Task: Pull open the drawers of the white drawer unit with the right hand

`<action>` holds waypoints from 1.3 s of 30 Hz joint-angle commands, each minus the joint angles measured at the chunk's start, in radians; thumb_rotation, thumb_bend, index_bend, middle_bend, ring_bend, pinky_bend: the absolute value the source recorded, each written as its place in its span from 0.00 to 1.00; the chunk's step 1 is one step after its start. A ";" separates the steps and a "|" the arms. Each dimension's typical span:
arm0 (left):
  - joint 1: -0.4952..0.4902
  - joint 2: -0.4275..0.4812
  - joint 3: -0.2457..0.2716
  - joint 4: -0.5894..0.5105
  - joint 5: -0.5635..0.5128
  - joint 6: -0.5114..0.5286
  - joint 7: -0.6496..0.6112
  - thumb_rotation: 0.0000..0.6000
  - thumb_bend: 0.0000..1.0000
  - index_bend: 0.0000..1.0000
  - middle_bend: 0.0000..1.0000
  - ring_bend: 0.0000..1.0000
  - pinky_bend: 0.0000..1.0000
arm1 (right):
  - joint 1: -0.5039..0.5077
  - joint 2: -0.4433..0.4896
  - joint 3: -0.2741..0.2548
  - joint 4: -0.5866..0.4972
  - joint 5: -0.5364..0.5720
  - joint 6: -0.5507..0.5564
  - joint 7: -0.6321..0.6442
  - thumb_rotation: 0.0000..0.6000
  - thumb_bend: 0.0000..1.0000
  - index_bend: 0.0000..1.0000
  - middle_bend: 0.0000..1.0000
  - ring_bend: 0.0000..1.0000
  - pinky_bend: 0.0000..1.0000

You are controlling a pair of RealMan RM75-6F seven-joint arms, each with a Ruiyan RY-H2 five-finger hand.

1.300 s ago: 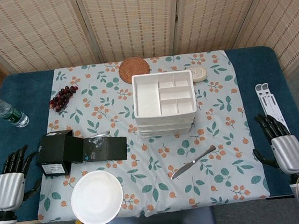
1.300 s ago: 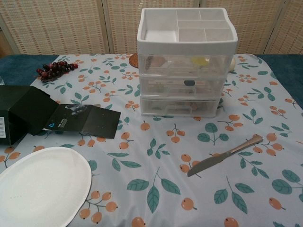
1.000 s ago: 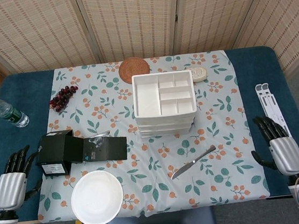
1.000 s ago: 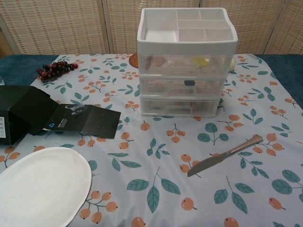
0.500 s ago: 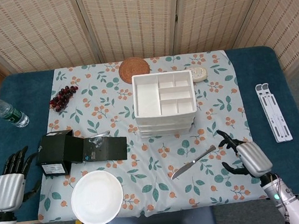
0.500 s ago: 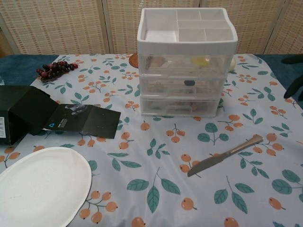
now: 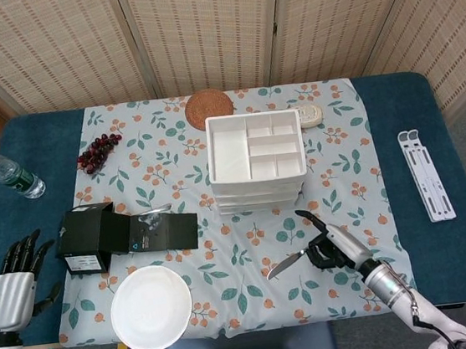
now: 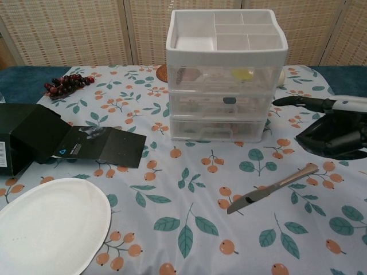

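Note:
The white drawer unit (image 7: 256,159) stands mid-table, with a compartment tray on top and three translucent drawers (image 8: 218,106), all pushed in. My right hand (image 7: 334,247) hovers over the cloth in front of and to the right of the unit, not touching it. In the chest view the right hand (image 8: 335,132) has one finger (image 8: 298,102) stretched toward the unit's right side, level with the middle drawer, while the other fingers are curled in on nothing. My left hand (image 7: 10,288) rests at the table's near left edge, fingers straight and apart, holding nothing.
A table knife (image 7: 301,253) lies just left of the right hand. A black box (image 7: 89,240) with an open flap and a white plate (image 7: 150,308) sit front left. Grapes (image 7: 98,150), a bottle (image 7: 7,173), a woven coaster (image 7: 209,108) and a white stand (image 7: 425,174) lie around.
My right hand has swung in from the table's right edge toward the unit's front, curling its fingers and leaving one extended. The left hand and the drawers have not changed.

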State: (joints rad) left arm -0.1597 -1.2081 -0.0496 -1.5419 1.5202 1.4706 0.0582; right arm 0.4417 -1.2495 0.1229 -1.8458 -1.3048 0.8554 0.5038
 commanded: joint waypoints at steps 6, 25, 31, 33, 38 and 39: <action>0.001 0.000 0.002 0.001 -0.005 -0.007 0.002 1.00 0.30 0.14 0.00 0.04 0.07 | 0.084 -0.091 0.057 0.102 0.091 -0.118 0.101 1.00 0.58 0.00 0.82 0.94 0.98; 0.009 0.009 0.002 -0.005 -0.009 0.000 0.005 1.00 0.30 0.14 0.00 0.04 0.07 | 0.206 -0.242 0.132 0.275 0.181 -0.246 0.137 1.00 0.58 0.00 0.83 0.95 0.98; 0.011 0.011 0.002 -0.001 -0.012 -0.001 0.002 1.00 0.30 0.14 0.00 0.04 0.07 | 0.232 -0.272 0.144 0.309 0.198 -0.270 0.129 1.00 0.58 0.00 0.83 0.95 0.98; 0.012 0.011 0.002 0.002 -0.014 -0.001 -0.001 1.00 0.30 0.15 0.00 0.04 0.07 | 0.238 -0.279 0.147 0.316 0.200 -0.274 0.125 1.00 0.58 0.00 0.83 0.95 0.98; 0.014 0.012 0.002 0.007 -0.016 -0.001 -0.006 1.00 0.30 0.15 0.00 0.04 0.07 | 0.250 -0.294 0.155 0.335 0.211 -0.282 0.117 1.00 0.58 0.00 0.83 0.95 0.98; 0.015 0.013 0.002 0.008 -0.016 0.000 -0.007 1.00 0.30 0.15 0.00 0.04 0.07 | 0.254 -0.299 0.155 0.341 0.214 -0.286 0.114 1.00 0.58 0.00 0.83 0.95 0.98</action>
State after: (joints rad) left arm -0.1454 -1.1955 -0.0478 -1.5344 1.5042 1.4706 0.0515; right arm 0.6928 -1.5447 0.2768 -1.5086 -1.0934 0.5724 0.6200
